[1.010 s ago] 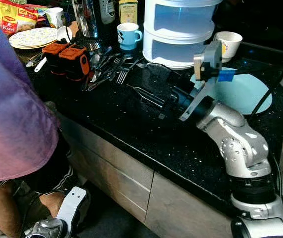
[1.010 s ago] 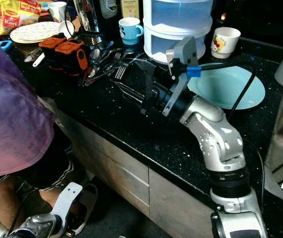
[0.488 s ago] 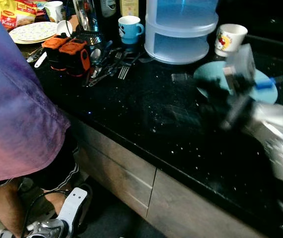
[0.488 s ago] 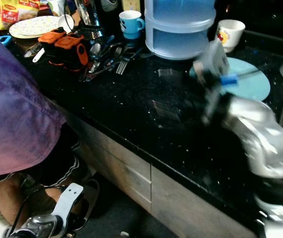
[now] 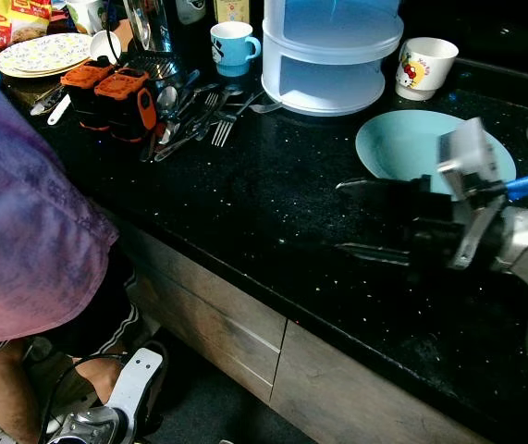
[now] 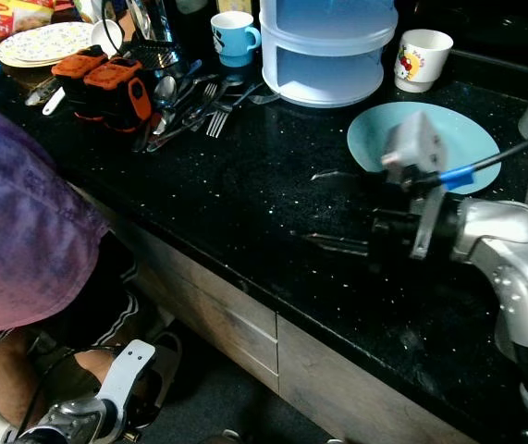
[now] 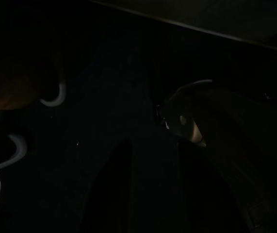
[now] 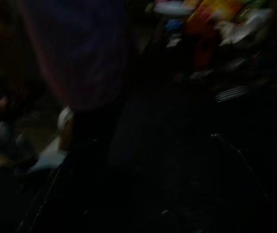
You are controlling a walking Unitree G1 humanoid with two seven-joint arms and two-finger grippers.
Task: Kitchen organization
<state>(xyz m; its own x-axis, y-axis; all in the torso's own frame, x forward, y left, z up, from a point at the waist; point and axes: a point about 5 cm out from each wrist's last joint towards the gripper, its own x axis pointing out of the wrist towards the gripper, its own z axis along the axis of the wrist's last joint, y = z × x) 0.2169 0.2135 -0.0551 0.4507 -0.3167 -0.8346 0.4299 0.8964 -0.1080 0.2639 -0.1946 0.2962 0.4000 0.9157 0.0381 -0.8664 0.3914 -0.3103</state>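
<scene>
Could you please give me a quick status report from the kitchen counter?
Right gripper open, empty, above the black counter beside the blue plate. Left gripper hanging idle. Cutlery pile untouched. Person standing close on the left.

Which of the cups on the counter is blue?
The blue cup stands behind the cutlery, left of the stacked plastic container. The cup right of the container is white with a cartoon print.

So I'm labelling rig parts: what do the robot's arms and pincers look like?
The right arm is silver with rounded joints, a black wrist, a grey camera box, a blue plug and a black cable. Its pincer has two long black fingers. The left arm is silver with a white bracket.
</scene>
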